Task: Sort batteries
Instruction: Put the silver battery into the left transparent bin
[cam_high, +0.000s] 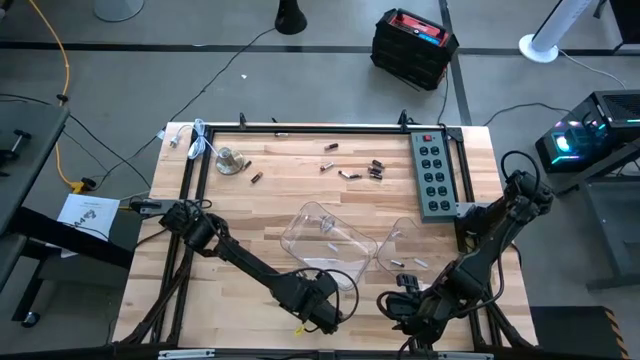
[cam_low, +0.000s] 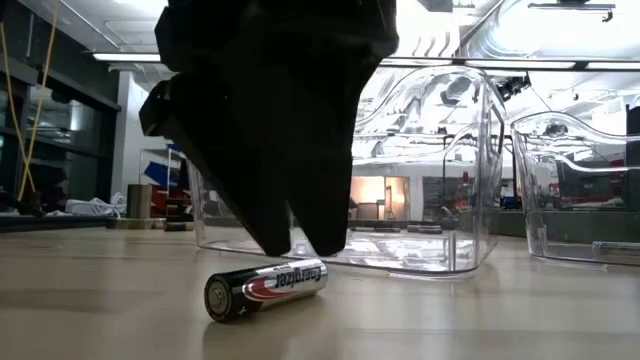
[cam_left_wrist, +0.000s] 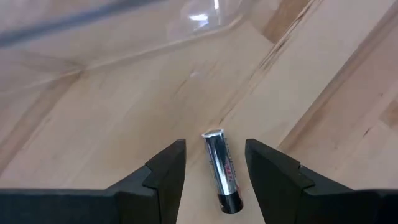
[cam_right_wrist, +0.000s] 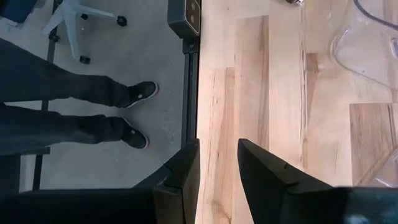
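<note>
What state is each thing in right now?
Left tool: open, straddling a battery lying on the table, not gripped.
Right tool: open, empty, at the table's near edge.
Left clear tray: upright, one cell inside.
Right clear tray: upright, two cells inside.

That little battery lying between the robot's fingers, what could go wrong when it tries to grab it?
1. The battery is round and lies loose on the wooden table, so the open left gripper might nudge it and make it roll away.
2. The clear tray stands right behind, so the gripper might bump its wall when lifting.
</note>
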